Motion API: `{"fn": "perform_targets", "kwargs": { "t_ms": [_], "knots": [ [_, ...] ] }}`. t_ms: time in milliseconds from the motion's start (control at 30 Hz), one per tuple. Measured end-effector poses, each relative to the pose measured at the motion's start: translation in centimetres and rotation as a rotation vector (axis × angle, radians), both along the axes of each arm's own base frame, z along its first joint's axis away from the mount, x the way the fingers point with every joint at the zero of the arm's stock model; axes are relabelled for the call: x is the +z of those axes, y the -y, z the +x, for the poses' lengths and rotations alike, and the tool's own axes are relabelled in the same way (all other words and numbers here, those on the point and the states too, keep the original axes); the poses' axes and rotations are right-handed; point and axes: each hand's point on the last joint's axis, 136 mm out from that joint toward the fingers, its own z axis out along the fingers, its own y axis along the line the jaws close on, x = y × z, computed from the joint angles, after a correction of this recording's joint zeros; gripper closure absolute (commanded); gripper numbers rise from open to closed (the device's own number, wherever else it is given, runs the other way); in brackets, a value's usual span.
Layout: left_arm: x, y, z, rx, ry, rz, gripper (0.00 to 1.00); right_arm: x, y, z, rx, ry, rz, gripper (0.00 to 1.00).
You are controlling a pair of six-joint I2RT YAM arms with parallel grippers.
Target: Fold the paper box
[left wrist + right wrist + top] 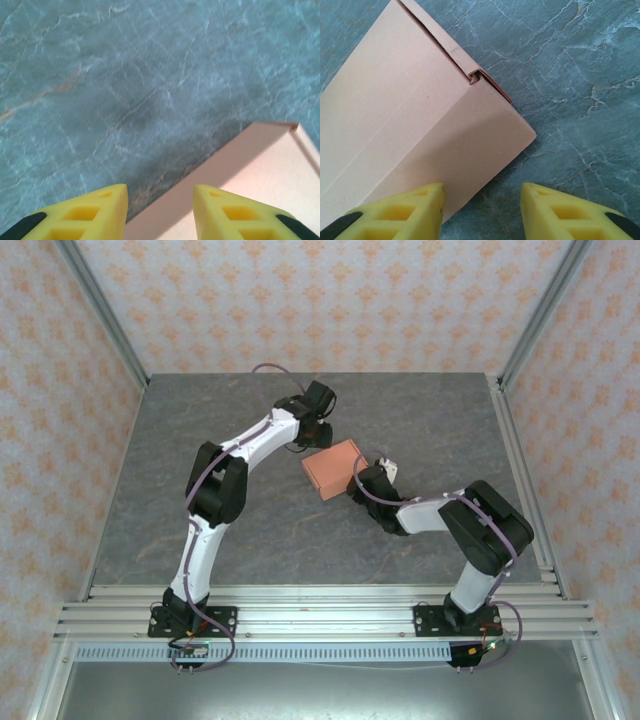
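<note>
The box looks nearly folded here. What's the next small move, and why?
Probably the right gripper should nudge the end flap in flush. The box is already formed, but in the right wrist view that flap's corner gapes slightly. Both grippers are open, and the left gripper sits at the box's opposite side, so it could likely steady the box.

Left arm (255, 440): white links, black joints, purple cable alongside
Right arm (425, 515): same white and black, purple cable
Bases (190, 620): black plates
Left fingers (85, 212): yellow wedges, rectangular cut-outs, black ends
Right fingers (402, 210): same yellow, black ends
</note>
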Motion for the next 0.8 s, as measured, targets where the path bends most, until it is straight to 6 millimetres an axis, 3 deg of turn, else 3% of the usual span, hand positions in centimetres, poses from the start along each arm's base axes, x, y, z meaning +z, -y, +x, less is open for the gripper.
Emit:
{"fn": "perform_targets", "kwargs": {
  "t_ms": [67, 167, 267, 467, 800],
  "knots": [
    [-0.4, 0.3, 0.7, 0.01, 0.001, -0.006, 0.67, -0.1, 0.0, -0.1, 0.002, -0.005, 0.0, 0.6],
    [-1.6, 0.6, 1.3, 0.028, -0.018, -0.005, 0.81, -0.2, -0.1, -0.2, 0.008, -0.013, 0.001, 0.64],
    [-3.3, 0.4, 1.1, 0.048, -0.059, 0.007, 0.85, -0.3, -0.3, -0.3, 0.014, -0.026, 0.009, 0.68],
    [-3.6, 0.5, 0.6, 0.07, -0.089, -0.007, 0.98, -0.4, -0.6, -0.6, 0.032, -0.052, 0.011, 0.73],
    [-3.7, 0.0, 0.8, 0.078, -0.108, -0.034, 1.0, -0.8, -2.4, 0.7, 0.063, -0.09, 0.036, 0.87]
  ]
}}
